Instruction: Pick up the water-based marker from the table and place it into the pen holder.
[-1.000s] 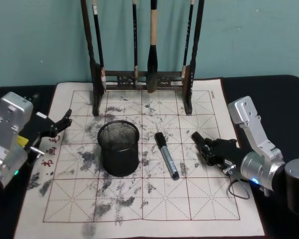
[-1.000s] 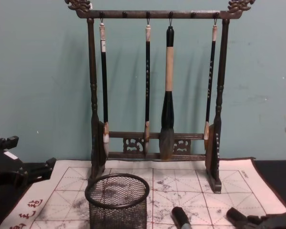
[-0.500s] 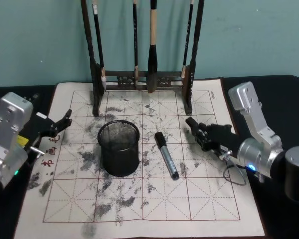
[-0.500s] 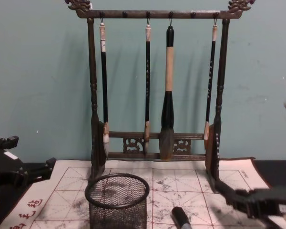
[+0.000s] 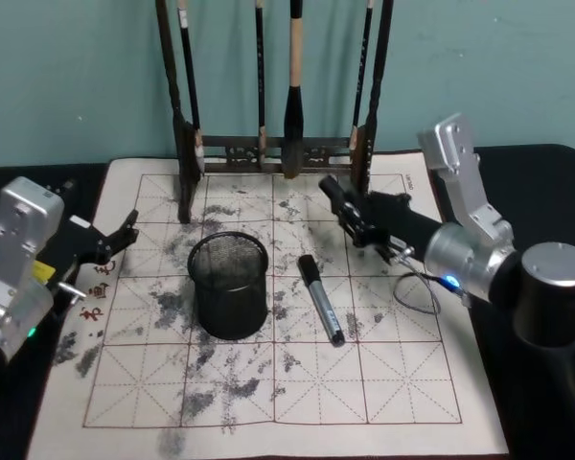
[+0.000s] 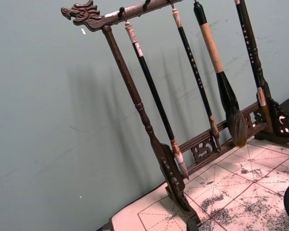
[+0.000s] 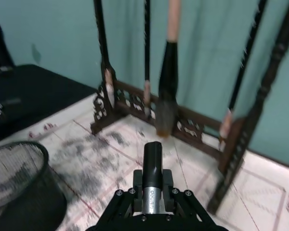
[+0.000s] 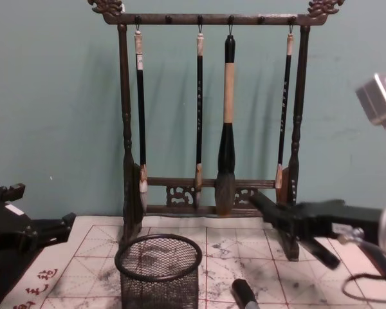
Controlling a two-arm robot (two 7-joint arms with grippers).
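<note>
A: Where's your right gripper (image 5: 341, 206)?
B: Up off the mat (image 5: 412, 383), jaws closed on a marker, nose toward the brush rack (image 5: 273, 149).
A: And the other marker (image 5: 321, 299)?
B: Lies flat below it, back toward you, long axis near-to-far, cap end closest to your fingers. The pen holder (image 5: 230, 309) sits just left of that. Left gripper (image 5: 115, 240) is parked left of the holder, fingers spread. Right arm's nearer.

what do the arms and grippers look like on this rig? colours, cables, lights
Silver-grey boxy links, black grippers on both. The right gripper has a thin black cable looped under its wrist, a blue light, and a dark cylindrical joint behind. The left gripper has a yellow tag and a green light on its arm.
</note>
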